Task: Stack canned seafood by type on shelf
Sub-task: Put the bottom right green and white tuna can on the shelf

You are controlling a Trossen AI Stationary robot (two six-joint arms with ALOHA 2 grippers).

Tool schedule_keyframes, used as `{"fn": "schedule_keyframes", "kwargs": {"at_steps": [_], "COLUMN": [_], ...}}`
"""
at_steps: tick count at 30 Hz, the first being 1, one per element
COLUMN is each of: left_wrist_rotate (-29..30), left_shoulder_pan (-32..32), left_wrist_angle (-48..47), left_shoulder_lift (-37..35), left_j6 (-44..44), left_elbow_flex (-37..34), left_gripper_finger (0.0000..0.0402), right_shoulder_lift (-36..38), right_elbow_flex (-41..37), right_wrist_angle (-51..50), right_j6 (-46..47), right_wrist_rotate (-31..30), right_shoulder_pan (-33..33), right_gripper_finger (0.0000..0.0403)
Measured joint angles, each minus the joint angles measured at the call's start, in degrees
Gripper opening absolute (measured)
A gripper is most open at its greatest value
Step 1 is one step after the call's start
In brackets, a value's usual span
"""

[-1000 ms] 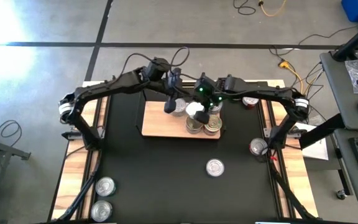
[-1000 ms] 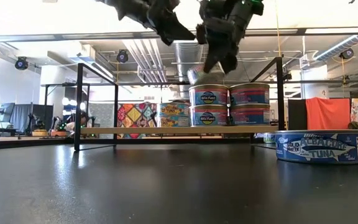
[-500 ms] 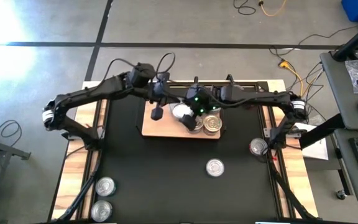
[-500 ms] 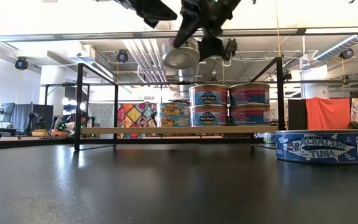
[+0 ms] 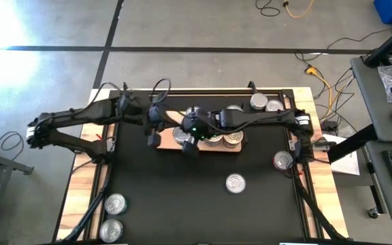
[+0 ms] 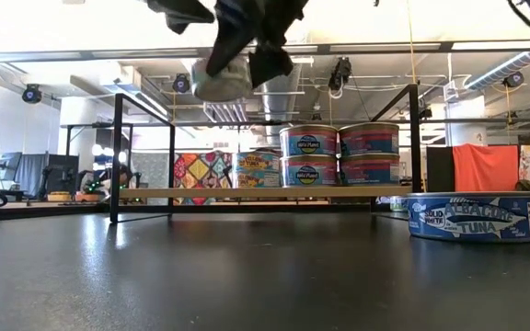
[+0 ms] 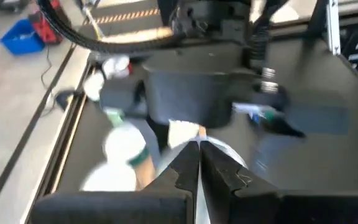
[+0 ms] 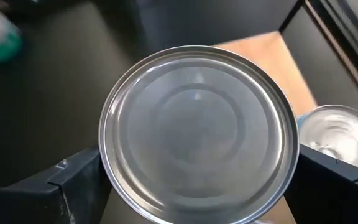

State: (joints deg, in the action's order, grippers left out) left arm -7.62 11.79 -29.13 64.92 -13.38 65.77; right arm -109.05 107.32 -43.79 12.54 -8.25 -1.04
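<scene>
R fingers [image 8: 191,186]: spread wide, clamped on one can [image 8: 197,134] across its rim, shiny lid facing the wrist cam. Can carried clear of everything; in low view [image 6: 221,81] it hangs tilted, well above shelf board level, nothing under it touching.

Beyond the fingers: light-wood shelf [image 5: 165,145] lies below, its L end bare. Towards its R end, stacks already built: two 2-high stacks at front [image 6: 339,154], a lower one partly hidden behind them.

L fingers [image 7: 199,163]: pressed together, nothing gripped. L arm is drawing back leftward over the shelf's L end.

Further out, loose cans on the black desk mat: one mid-desk [image 5: 235,183], one near R edge [image 5: 282,160], two at near-L corner [image 5: 113,216], two behind the shelf [image 5: 265,103].

Step judged: transport phase, can in hand, not yet placed.

Next move calls for: type to be matched (label not readable here), can levelled, lowered onto matching stack or bare board, then released. Tilt to be corrected first, else slip-off is likely.
</scene>
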Motion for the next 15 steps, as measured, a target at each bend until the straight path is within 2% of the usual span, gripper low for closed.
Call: {"fn": "schedule_keyframes", "kwargs": {"at_steps": [5,9,15], "left_wrist_rotate": [1.0,1.48,4.42], "left_shoulder_pan": [-0.45,-0.48,-0.48], "left_wrist_angle": [-7.68,-11.43,-6.79], "left_shoulder_lift": [-4.97,-4.9,-2.51], "left_j6": [5.18,9.86,12.11], "left_elbow_flex": [-3.82,-7.03,-9.16], "left_gripper_finger": [0.0,0.0,0.0], "right_shoulder_lift": [-5.55,-8.41,-10.08], "right_elbow_flex": [5.91,7.95,7.8], "right_wrist_angle": [-6.71,-7.06,-6.9], "right_j6": [-6.17,-12.28,-14.38], "right_wrist_rotate": [-0.78,-0.48,2.67], "right_shoulder_pan": [-0.42,-0.72,-2.52], "right_gripper_finger": [0.037,0.037,0.037]}}
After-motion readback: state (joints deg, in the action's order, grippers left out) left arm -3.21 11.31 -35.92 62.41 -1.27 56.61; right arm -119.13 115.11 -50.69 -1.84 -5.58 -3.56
